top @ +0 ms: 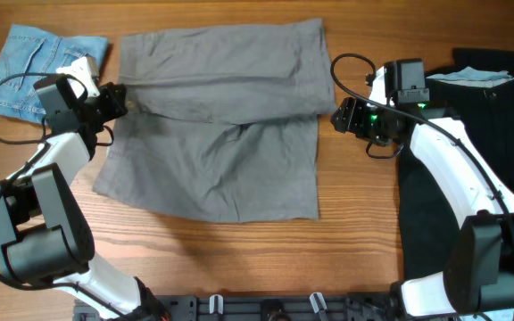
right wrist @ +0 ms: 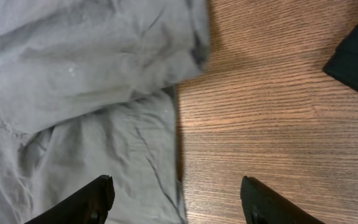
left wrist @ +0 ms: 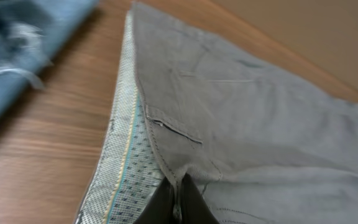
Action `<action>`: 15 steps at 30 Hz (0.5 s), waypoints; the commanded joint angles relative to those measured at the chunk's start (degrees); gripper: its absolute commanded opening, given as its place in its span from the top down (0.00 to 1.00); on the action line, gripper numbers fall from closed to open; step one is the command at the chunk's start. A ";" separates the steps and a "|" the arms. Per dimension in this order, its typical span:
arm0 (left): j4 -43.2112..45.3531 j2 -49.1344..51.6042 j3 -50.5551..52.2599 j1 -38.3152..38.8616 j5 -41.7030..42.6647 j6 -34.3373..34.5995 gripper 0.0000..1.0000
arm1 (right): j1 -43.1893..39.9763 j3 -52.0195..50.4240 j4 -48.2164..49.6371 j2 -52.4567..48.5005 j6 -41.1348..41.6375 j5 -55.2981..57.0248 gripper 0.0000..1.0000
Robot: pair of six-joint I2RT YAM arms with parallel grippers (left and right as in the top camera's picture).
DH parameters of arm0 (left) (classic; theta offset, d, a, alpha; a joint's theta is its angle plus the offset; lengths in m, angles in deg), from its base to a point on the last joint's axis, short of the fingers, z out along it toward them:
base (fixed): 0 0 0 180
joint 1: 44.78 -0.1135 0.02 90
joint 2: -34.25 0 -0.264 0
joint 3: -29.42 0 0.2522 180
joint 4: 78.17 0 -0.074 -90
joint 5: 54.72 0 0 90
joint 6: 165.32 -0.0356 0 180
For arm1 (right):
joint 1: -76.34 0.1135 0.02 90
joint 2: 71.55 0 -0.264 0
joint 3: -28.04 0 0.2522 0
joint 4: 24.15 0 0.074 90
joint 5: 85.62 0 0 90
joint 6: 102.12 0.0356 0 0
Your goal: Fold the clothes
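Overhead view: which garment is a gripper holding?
The grey shorts at centre; the left gripper pinches their waistband. The denim shorts and black garments lie ungripped at the sides.

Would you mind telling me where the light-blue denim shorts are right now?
In the overhead view, the light-blue denim shorts lie at the far-left corner of the table, just left of the spread grey shorts.

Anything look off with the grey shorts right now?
Yes. The grey shorts lie askew: the upper fold is offset from the lower layer, whose bottom-left corner splays out. Where the left gripper is shut on the waistband, the dotted lining is turned outward. The right gripper is open, empty.
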 commanded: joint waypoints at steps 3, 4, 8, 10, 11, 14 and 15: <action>-0.72 1.84 -0.33 -0.24 -11.45 -0.04 0.96 | 0.17 0.09 -0.13 0.31 -0.74 1.60 0.29; -1.18 2.49 -0.33 -0.20 -13.07 -0.02 0.96 | 0.17 -0.22 -0.13 0.31 -0.72 1.57 0.29; -2.75 2.93 -0.33 -0.20 -14.45 0.00 0.96 | 0.70 -1.79 -1.40 -0.07 -4.00 -0.52 0.42; -2.89 2.93 -0.33 -0.20 -14.34 0.02 0.96 | 1.75 -2.86 -1.11 -1.01 -6.99 -2.43 0.42; -2.86 2.93 -0.33 -0.20 -13.90 0.17 0.96 | 2.71 -3.67 -0.22 -1.97 -8.13 -3.06 0.40; -2.86 2.93 -0.33 -0.20 -11.69 0.20 0.96 | 4.90 -5.35 5.18 -5.49 -9.92 -4.50 0.28; -2.86 2.93 -0.33 -0.20 -11.30 0.20 0.96 | 5.60 -5.46 7.26 -7.08 -10.16 -4.70 0.27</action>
